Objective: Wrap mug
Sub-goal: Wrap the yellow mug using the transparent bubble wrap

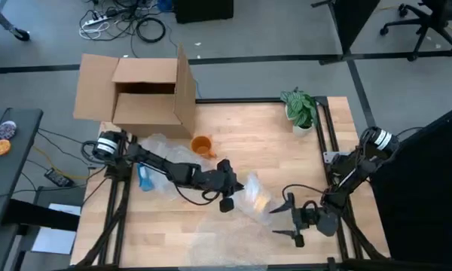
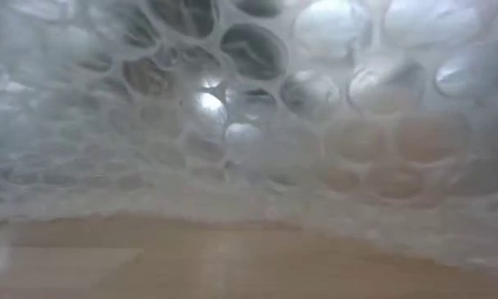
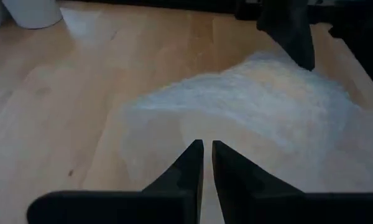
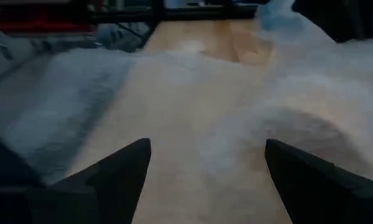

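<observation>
An orange mug (image 1: 202, 145) stands on the wooden table (image 1: 264, 143) in front of a cardboard box, with no gripper near it. A crumpled sheet of bubble wrap (image 1: 254, 193) lies bunched up between my two grippers. My left gripper (image 1: 237, 187) is shut at that sheet's left edge (image 3: 174, 124). My right gripper (image 1: 286, 220) stands wide open at the sheet's right side, with the wrap (image 4: 236, 106) bunched up on the table ahead of its fingers. More bubble wrap (image 2: 249, 108) fills the low view. My left gripper (image 3: 207, 149) has its shut fingertips low over the near edge of the bubble wrap (image 3: 155, 143), coming in level from the table's left. I cannot tell whether they touch the wrap.
The open cardboard box (image 1: 143, 90) stands at the far left and a potted plant (image 1: 301, 113) at the far right. A second bubble wrap sheet (image 1: 160, 154) with a blue object (image 1: 145, 179) lies under my left arm. More wrap (image 1: 226, 248) lies at the near edge.
</observation>
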`<state>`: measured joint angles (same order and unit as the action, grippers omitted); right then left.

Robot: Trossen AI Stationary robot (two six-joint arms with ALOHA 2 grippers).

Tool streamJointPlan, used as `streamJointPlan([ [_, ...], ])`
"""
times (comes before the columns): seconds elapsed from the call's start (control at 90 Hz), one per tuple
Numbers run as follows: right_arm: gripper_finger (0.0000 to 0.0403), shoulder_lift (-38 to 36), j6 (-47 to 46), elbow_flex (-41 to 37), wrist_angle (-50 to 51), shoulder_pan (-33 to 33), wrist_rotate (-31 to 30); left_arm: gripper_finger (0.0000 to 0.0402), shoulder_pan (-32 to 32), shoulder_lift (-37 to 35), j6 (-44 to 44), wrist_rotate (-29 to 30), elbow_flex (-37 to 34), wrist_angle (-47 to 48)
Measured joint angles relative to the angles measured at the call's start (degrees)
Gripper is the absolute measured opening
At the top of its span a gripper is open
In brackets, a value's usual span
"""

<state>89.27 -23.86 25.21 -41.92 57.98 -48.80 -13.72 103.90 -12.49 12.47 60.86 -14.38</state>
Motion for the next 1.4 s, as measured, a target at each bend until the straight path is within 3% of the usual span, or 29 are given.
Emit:
streamJointPlan([
  [0.167, 0.0293, -7.13, 5.09, 0.00, 1.93, 1.51, -4.82, 0.0019, -0.50, 0.00, 0.00, 0.89, 0.00, 0.21],
  [0.333, 0.0293, -13.65, 1.78, 0.02, 20.86, 1.11, -15.14, 0.0019, -1.04, 0.00, 0.02, 1.13, 0.00, 0.25],
  [0.433, 0.0293, -14.32, -5.69, 0.00, 31.83, -2.09, -13.80, 0.0019, -1.26, 0.00, 0.02, 1.15, 0.00, 0.46],
  [0.522, 0.0293, -11.95, -9.41, 0.00, 34.31, -5.85, -8.57, 0.0019, -1.43, 0.00, 0.02, 2.01, 0.00, 0.51],
  [0.689, 0.0293, -2.66, -4.66, 0.00, 24.72, -12.17, -2.36, 0.0019, -1.41, 1.19, -0.10, 2.88, 0.00, 0.64],
  [1.0, 0.0284, 12.08, 9.64, -0.02, -1.67, -20.46, -1.24, 0.0019, -1.29, 6.40, -2.76, 3.04, 0.14, -1.58],
  [1.178, 0.0218, 14.60, 11.35, 0.43, -5.39, -22.75, -0.56, 0.0019, -0.89, 6.80, -2.52, 3.61, 0.11, -2.31],
  [1.4, 0.0053, 14.41, 14.63, 0.81, -4.89, -23.14, -3.12, 0.0019, -0.52, 6.44, -0.86, 6.09, -0.13, -1.27],
])
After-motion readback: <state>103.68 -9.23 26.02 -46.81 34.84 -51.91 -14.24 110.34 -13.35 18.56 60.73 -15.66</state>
